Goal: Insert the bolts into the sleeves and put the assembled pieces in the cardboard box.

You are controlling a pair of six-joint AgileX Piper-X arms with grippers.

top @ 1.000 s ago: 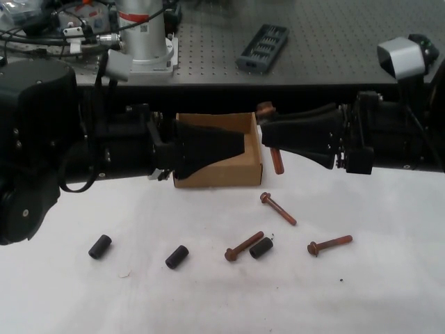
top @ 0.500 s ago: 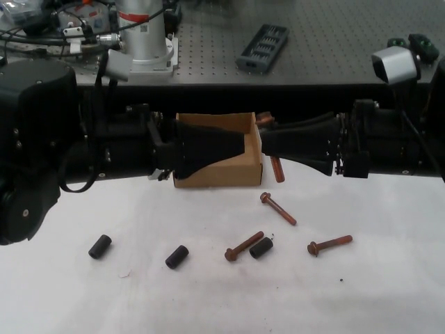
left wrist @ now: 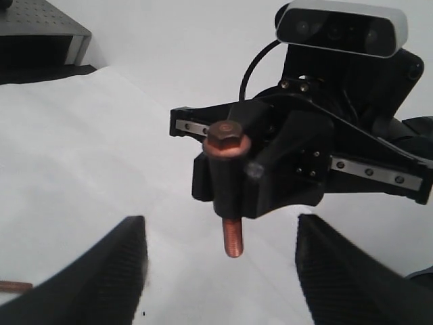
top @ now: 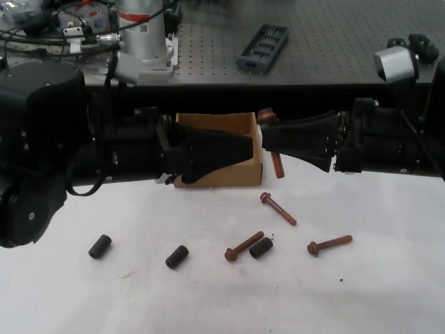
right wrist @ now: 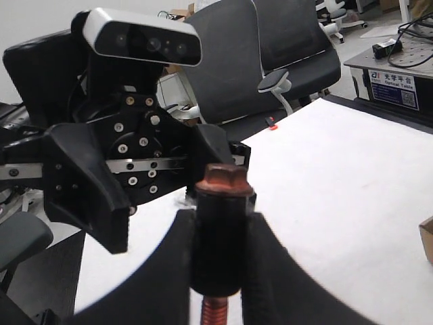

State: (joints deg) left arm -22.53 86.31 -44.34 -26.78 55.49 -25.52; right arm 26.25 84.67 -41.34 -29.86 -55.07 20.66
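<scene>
My right gripper point(top: 268, 136) is shut on a black sleeve point(left wrist: 227, 181) with a copper bolt point(left wrist: 224, 137) through it, held upright just right of the cardboard box point(top: 226, 175). The bolt's threaded tip point(top: 278, 167) hangs below the fingers. My left gripper point(top: 247, 147) is above the box, open, facing the right gripper, with its fingers point(left wrist: 118, 274) either side of the held bolt but short of it. On the white cloth lie three loose bolts point(top: 244, 245) point(top: 278, 208) point(top: 329, 244) and three sleeves point(top: 99, 246) point(top: 176, 257) point(top: 261, 248).
Behind the cloth is a dark perforated bench point(top: 334, 42) with a black ridged tray point(top: 263, 47) and a metal post base point(top: 142, 42). Cables lie at the back left. The front of the white cloth point(top: 222, 306) is bare.
My left gripper has moved a little to the right over the box, toward the held bolt. The right gripper has shifted slightly, still holding the bolt and sleeve.
</scene>
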